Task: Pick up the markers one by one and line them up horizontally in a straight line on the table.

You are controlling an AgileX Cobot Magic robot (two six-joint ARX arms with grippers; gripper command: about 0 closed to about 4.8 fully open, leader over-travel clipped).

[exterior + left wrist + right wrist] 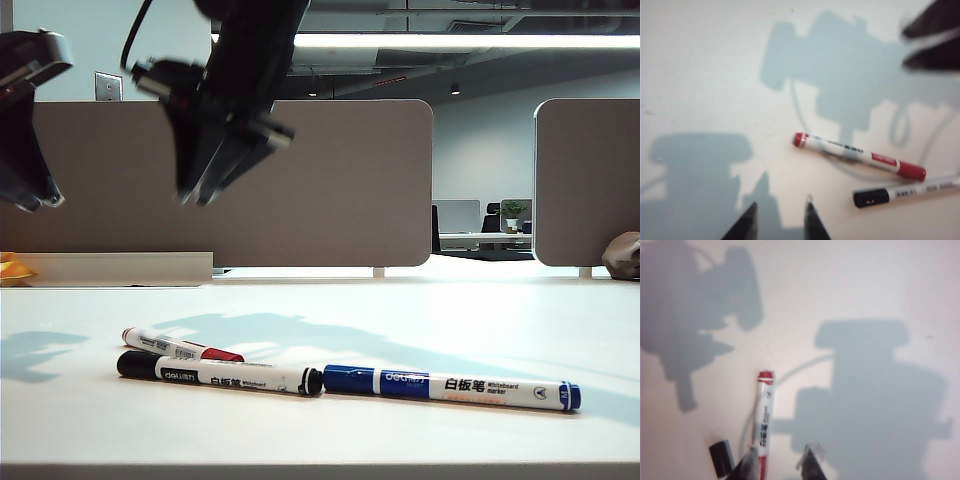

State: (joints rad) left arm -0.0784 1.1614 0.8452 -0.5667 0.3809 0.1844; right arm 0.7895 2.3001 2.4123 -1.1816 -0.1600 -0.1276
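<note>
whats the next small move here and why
Probably lower the right gripper onto the red marker. That marker lies behind the black marker rather than in line with it and the blue marker; both grippers, including the left gripper, hang open and empty.

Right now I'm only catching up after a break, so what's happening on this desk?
A two-armed robot is lining up markers on the white table. The black marker and blue marker lie end to end near the front edge; the red marker sits just behind the black one, slightly angled. Both claws hover empty and open above: the left claw at the far left, the right claw over the red marker.
</note>
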